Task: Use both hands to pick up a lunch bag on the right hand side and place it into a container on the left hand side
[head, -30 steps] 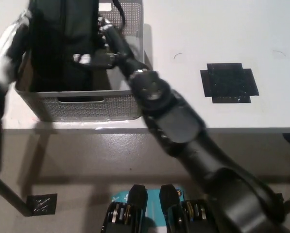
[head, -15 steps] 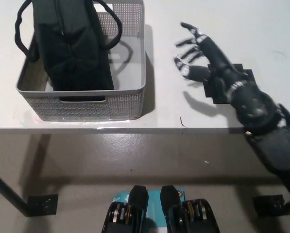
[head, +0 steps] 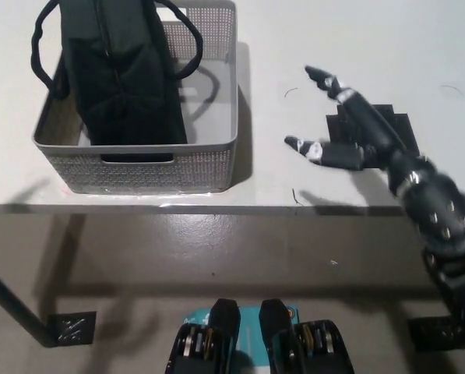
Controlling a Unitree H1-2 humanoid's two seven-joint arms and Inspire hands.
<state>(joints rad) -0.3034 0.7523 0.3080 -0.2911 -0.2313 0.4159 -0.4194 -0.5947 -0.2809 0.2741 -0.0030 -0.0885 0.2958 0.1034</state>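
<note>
The black right hand (head: 349, 132) hovers well above the white table (head: 357, 47) near its front edge, fingers spread apart and holding nothing, partly covering a black square patch (head: 396, 125) that lies under and just beyond it. The white left hand is out of view. Well off to this hand's left sits the grey perforated container (head: 146, 164), and the black lunch bag (head: 115, 78) stands upright inside it, filling its left portion, carry straps (head: 187, 47) arching up over the rim. The bag looks soft-sided and padded, probably light, likely to sag if squeezed; pressing both flanks or taking the straps would suit it best. The placing appears done.
</note>
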